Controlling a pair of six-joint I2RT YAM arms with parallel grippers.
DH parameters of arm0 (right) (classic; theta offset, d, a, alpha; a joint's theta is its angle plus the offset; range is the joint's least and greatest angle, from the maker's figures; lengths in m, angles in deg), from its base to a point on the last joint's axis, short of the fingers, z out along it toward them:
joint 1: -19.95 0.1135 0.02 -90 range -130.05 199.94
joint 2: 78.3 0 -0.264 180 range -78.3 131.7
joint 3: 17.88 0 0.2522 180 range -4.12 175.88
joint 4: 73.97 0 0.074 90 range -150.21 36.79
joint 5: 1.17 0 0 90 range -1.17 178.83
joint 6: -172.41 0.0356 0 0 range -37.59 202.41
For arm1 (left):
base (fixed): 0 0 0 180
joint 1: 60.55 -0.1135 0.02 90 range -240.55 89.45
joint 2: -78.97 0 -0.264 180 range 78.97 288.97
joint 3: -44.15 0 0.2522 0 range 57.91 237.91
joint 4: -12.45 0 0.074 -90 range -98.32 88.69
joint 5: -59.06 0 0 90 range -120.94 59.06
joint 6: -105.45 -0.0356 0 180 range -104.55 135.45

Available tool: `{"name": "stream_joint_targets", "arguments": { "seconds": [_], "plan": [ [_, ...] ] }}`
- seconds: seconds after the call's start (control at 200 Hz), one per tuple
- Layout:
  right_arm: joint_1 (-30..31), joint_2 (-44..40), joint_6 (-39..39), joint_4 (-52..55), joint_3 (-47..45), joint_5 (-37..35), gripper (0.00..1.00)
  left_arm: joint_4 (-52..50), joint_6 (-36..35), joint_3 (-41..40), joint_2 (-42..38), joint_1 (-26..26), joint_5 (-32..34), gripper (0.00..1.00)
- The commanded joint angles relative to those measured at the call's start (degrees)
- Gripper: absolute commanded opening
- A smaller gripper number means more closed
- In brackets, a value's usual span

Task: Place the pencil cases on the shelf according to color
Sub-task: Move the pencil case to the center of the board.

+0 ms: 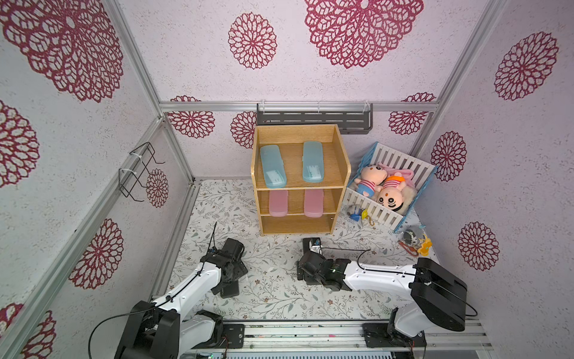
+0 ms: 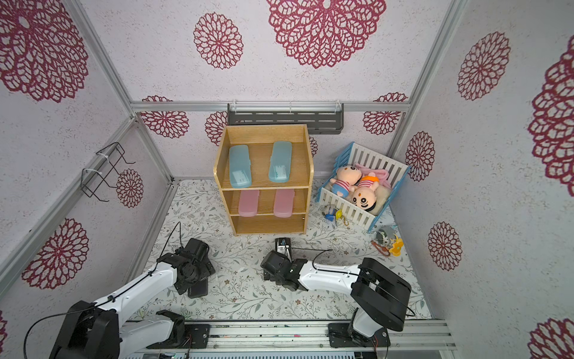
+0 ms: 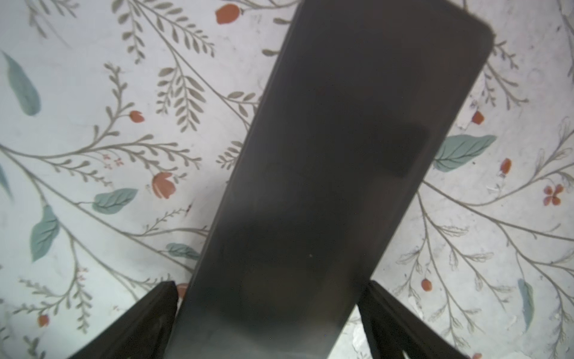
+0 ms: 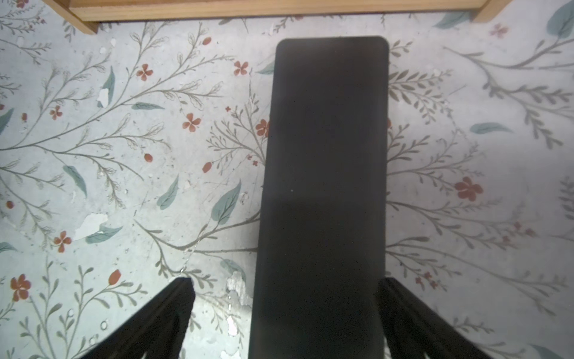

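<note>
Left end effector (image 3: pixel 271 284) and right end effector (image 4: pixel 285 279), jaws spread, straddle flat matte black plastic pencil cases (image 4: pixel 326 155), likely rigid, light, slick; grip long edges

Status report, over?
Left gripper jaws open astride left black case; right gripper jaws open astride right black case. Blue cases, pink cases on shelf. Nothing blocking.

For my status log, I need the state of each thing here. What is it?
Blue cases: top tier, lying flat.
Pink cases: middle tier, lying flat.
Shelf: bottom tier empty.
Black cases: on table, one between each gripper's fingers.
Left gripper: straddles case, grip unclear.
Right gripper: open.
</note>
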Motion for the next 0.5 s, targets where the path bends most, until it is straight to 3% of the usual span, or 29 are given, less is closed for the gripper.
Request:
{"name": "stream_joint_targets", "arguments": {
  "seconds": [0.0, 0.315, 0.495],
  "plan": [
    [-0.02, -2.08, 2.40, 4.08, -2.57, -1.59, 0.99, 1.75, -0.65, 0.29, -0.43, 2.47, -1.90, 0.98],
    [-0.65, -11.59, -2.00, 2.79, -8.50, -0.07, 0.99, 4.84, 4.90, 3.04, 6.19, 16.11, -0.63, 1.00],
    [-0.21, -14.50, -2.93, 2.99, -9.05, 1.97, 0.99, 2.99, 6.24, 6.54, 7.50, 19.79, 2.45, 1.00]
  ]
}}
